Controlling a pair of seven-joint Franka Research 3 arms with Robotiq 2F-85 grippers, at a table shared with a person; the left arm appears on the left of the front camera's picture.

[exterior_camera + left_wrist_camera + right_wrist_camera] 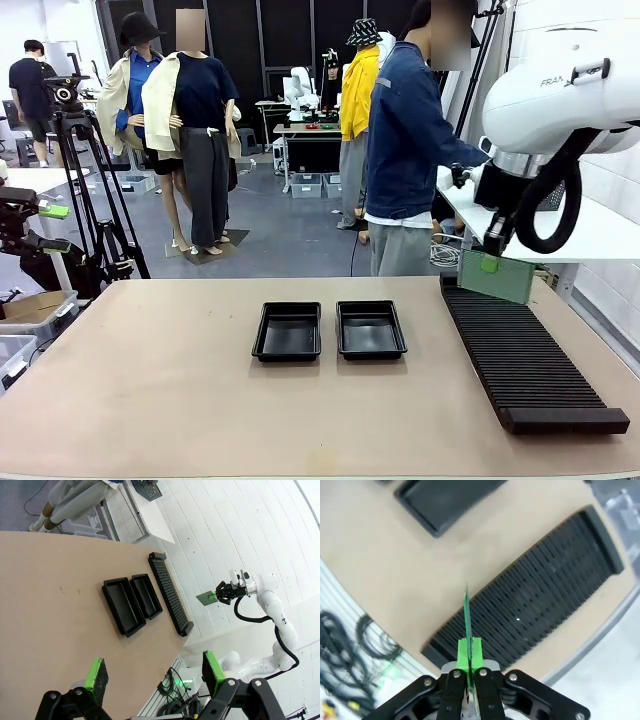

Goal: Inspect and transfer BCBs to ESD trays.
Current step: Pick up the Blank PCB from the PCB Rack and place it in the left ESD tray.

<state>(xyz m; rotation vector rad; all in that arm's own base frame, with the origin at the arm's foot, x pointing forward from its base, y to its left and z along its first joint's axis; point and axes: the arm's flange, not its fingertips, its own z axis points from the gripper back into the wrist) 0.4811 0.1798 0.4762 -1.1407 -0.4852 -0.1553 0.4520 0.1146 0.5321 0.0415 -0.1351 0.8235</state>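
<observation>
A green BCB [508,281] hangs over the far end of the black slotted rack [520,350], with my right gripper [489,262] shut on its top edge. In the right wrist view the BCB [466,611] stands edge-on between the closed pads of the right gripper [469,654], above the rack [540,595]. Two empty black ESD trays [290,332] [370,329] lie side by side mid-table. My left gripper [155,672] is open, high above the table, holding nothing. Its view shows both trays [122,606] [146,596] and the right gripper [220,594] with the BCB [205,598].
The long rack [170,592] runs along the table's right side. A person in a blue jacket [410,150] stands beyond the far edge, turned towards a white side table [600,235]. A tripod [85,190] stands at far left.
</observation>
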